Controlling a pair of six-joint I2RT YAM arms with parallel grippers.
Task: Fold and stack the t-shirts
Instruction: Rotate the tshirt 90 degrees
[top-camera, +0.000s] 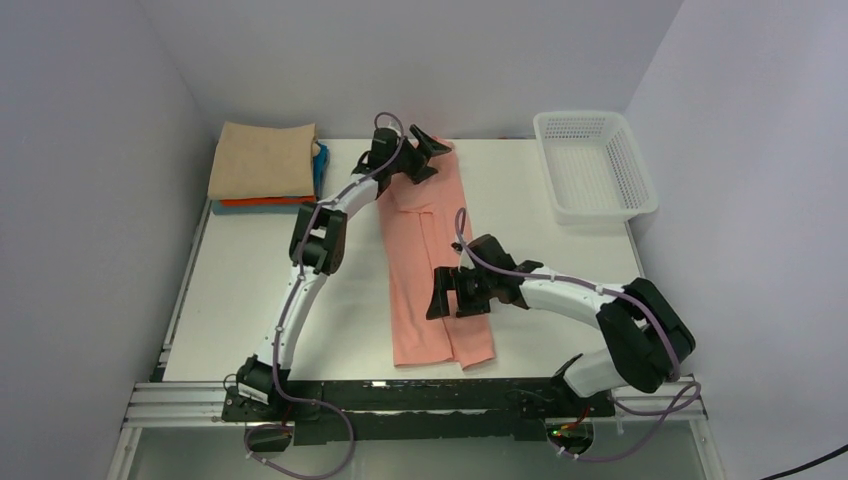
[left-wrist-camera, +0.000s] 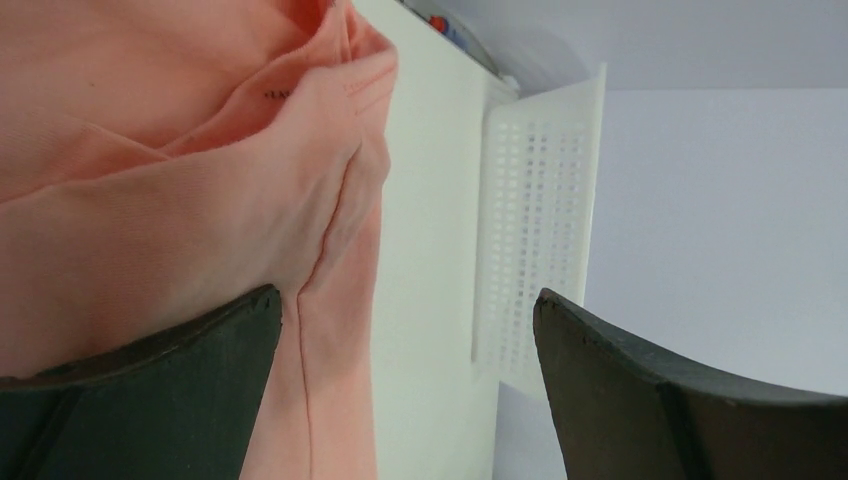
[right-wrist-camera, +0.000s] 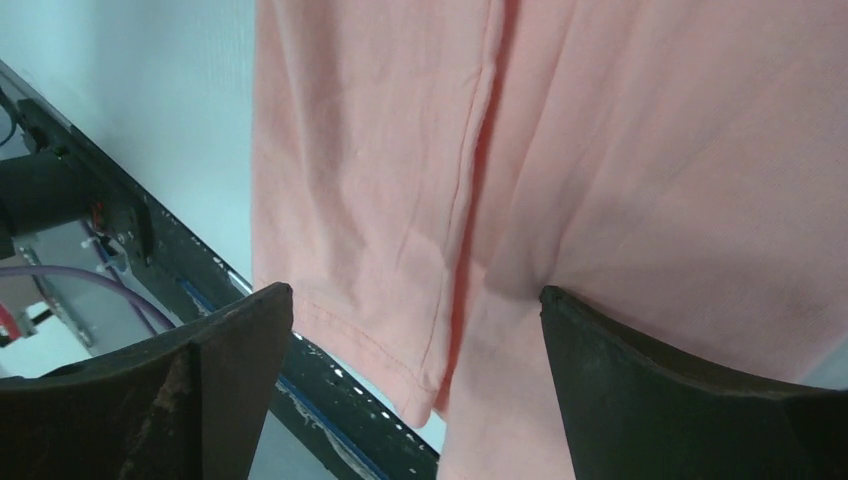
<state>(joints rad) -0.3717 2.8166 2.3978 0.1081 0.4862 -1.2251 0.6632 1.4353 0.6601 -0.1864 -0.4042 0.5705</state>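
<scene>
The salmon-pink t-shirt (top-camera: 432, 265) lies folded into a long narrow strip down the middle of the table, its sides turned in. A stack of folded t-shirts (top-camera: 265, 165), tan on top with orange-red and blue below, sits at the back left. My left gripper (top-camera: 428, 152) is open above the strip's far end; its wrist view shows the bunched pink cloth (left-wrist-camera: 180, 170) beside the left finger. My right gripper (top-camera: 447, 292) is open just above the strip's near half; its wrist view shows the pink hem (right-wrist-camera: 400, 260) between the fingers.
A white plastic mesh basket (top-camera: 594, 166) stands at the back right, also in the left wrist view (left-wrist-camera: 535, 210). The black rail (top-camera: 420, 395) with the arm bases runs along the table's near edge. Grey walls close in on three sides.
</scene>
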